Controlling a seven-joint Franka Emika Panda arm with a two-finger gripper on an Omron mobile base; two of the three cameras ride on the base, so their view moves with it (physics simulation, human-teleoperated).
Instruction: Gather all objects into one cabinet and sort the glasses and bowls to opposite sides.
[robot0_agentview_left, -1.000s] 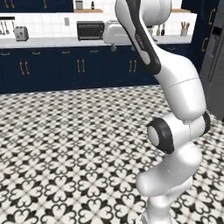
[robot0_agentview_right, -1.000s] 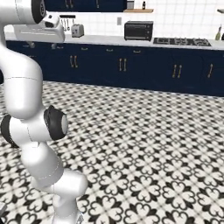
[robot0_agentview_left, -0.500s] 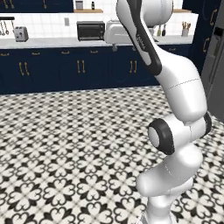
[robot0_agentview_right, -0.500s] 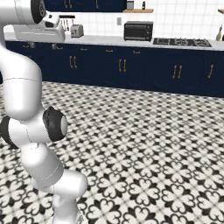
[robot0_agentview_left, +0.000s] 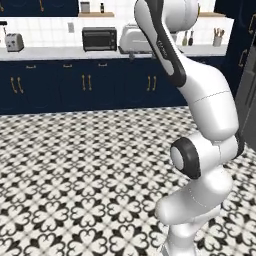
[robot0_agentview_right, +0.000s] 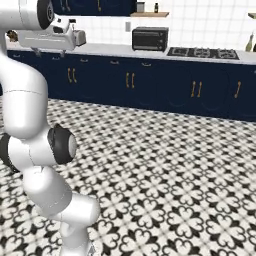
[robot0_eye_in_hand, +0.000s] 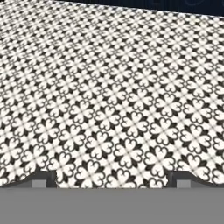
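Observation:
My gripper (robot0_eye_in_hand: 112, 178) is open; its two dark fingertips (robot0_eye_in_hand: 43, 178) stand far apart with nothing between them, above patterned black-and-white floor tiles (robot0_eye_in_hand: 113, 100). My white hand (robot0_agentview_left: 134, 40) is held high in front of the far counter, and it also appears at the upper left of the right base view (robot0_agentview_right: 47, 37). The glasses, the bowls and the other objects are out of view. A tall dark navy cabinet front (robot0_agentview_left: 247, 30) with a brass handle stands at the far right; I cannot tell whether it is the task's cabinet.
A long white counter (robot0_agentview_left: 50, 52) over low navy cabinets (robot0_agentview_right: 165, 90) with brass pulls runs along the far wall. On it are a black toaster oven (robot0_agentview_left: 99, 39), a toaster (robot0_agentview_left: 14, 42) and a cooktop (robot0_agentview_right: 202, 51). A grey appliance (robot0_agentview_left: 248, 100) stands right. Open tiled floor (robot0_agentview_right: 175, 175) lies ahead.
The whole picture has shifted slightly in both base views, so the base has moved a little. The arm keeps its pose and the gripper stays open.

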